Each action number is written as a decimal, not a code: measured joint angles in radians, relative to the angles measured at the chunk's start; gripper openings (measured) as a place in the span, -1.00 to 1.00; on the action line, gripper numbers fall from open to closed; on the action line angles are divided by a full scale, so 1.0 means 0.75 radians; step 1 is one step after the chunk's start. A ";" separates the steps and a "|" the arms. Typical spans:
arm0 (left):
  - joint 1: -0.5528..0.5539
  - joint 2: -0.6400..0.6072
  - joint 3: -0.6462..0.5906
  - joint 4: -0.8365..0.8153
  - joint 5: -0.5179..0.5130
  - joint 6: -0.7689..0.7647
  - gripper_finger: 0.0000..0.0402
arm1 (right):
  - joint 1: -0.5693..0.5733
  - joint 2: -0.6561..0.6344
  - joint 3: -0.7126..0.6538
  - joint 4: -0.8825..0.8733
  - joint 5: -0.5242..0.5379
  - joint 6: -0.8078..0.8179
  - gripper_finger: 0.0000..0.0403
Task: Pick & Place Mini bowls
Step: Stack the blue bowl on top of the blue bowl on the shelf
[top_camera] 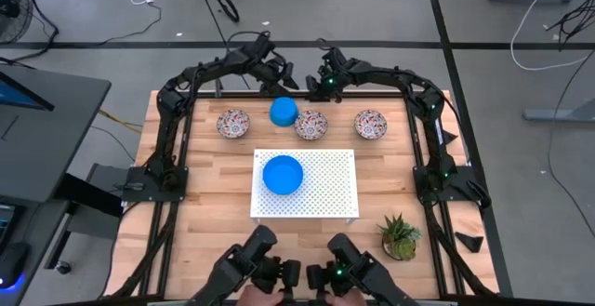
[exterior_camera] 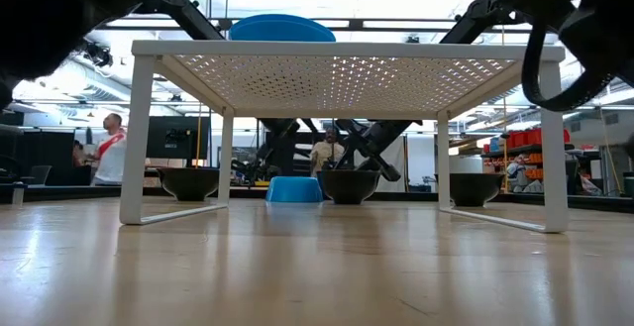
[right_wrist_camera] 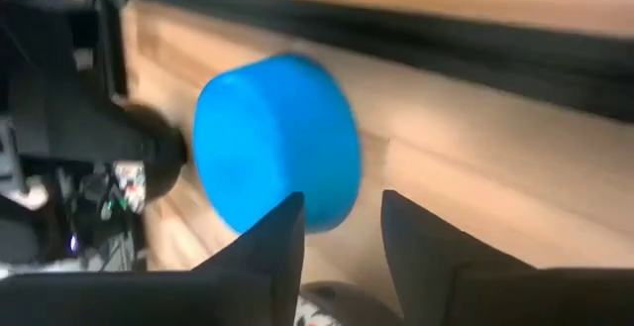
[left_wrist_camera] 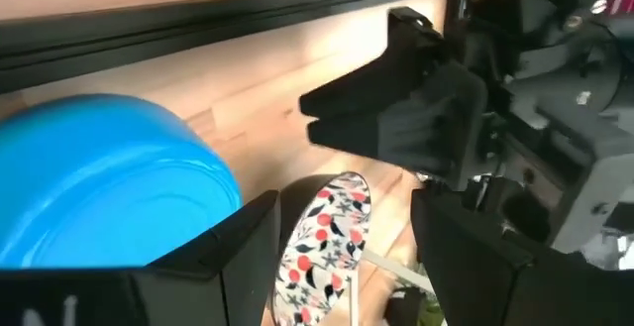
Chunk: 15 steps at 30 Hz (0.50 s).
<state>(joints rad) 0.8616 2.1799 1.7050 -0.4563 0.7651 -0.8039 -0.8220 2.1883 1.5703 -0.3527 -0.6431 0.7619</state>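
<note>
Now, both arms are reaching to the far edge of the wooden table (top_camera: 204,194), their grippers meeting around a small blue bowl (top_camera: 284,112) that sits upside down in the back row. The left gripper (top_camera: 276,75) comes in from the left behind that bowl, and the right gripper (top_camera: 323,81) from the right — the two heads are close together above the row. From the left wrist, the fingers (left_wrist_camera: 233,257) stand apart with nothing between them, the blue bowl just beside one finger and a floral bowl (left_wrist_camera: 322,247) showing in the gap beyond. From the right wrist, its fingers (right_wrist_camera: 267,252) are likewise spread and empty, the overturned blue bowl lying on the wood just ahead of the tips.

Along that back row: a floral bowl (top_camera: 232,123) at the left, then the blue one, a second floral bowl (top_camera: 310,125) touching or nearly touching it, and a third floral bowl (top_camera: 371,124) at the right, set apart. Nearer the middle, the white perforated rack (top_camera: 325,190) stands on its legs, with a larger-looking blue bowl (top_camera: 283,174) on its left half. A small potted plant (top_camera: 400,235) sits at the near right corner.
</note>
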 joint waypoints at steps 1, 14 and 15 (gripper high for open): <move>-0.002 -0.001 0.019 -0.033 -0.013 0.014 0.16 | 0.001 0.000 0.000 0.000 -0.019 -0.018 -0.31; 0.019 -0.002 0.199 -0.806 -0.271 0.331 0.16 | 0.021 -0.001 0.000 0.001 -0.042 -0.052 -0.26; 0.022 -0.002 0.203 -0.845 -0.299 0.353 0.16 | 0.021 -0.001 0.000 0.001 -0.041 -0.058 -0.26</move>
<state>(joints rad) 0.8785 2.1784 1.8576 -1.0904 0.5410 -0.5391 -0.8066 2.1880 1.5703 -0.3523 -0.6736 0.7186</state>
